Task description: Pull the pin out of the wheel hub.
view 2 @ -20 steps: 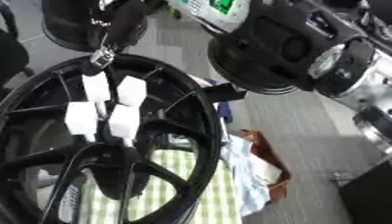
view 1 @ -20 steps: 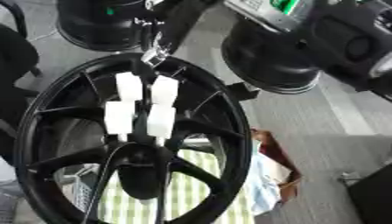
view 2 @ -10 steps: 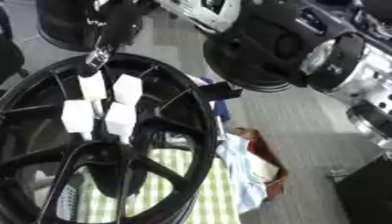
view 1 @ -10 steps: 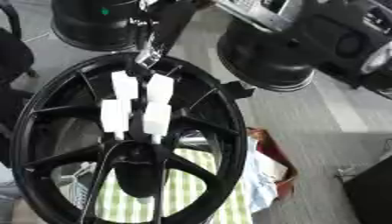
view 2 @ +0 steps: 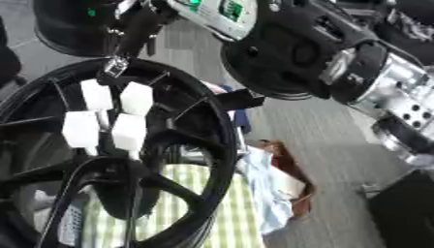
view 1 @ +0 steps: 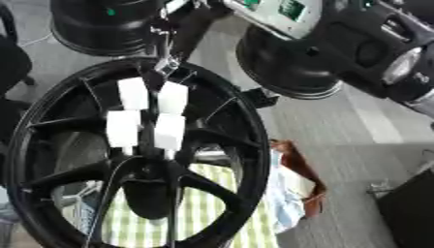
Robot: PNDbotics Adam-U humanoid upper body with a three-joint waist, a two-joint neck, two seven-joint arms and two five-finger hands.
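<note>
where it meets the wheel hub [view 1: 140, 160], robot hand [view 1: 146, 116] fingers down

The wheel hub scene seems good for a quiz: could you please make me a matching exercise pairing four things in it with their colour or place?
Things:
1. wheel hub
2. white blocks
3. checked cloth
4. right arm

Descriptions:
A. green and white, seen through the lower spokes
B. black, with spokes running to a round rim
C. black and silver, at the upper right
D. four pale pieces clustered above the hub centre

Pairs: 1-B, 2-D, 3-A, 4-C
</note>
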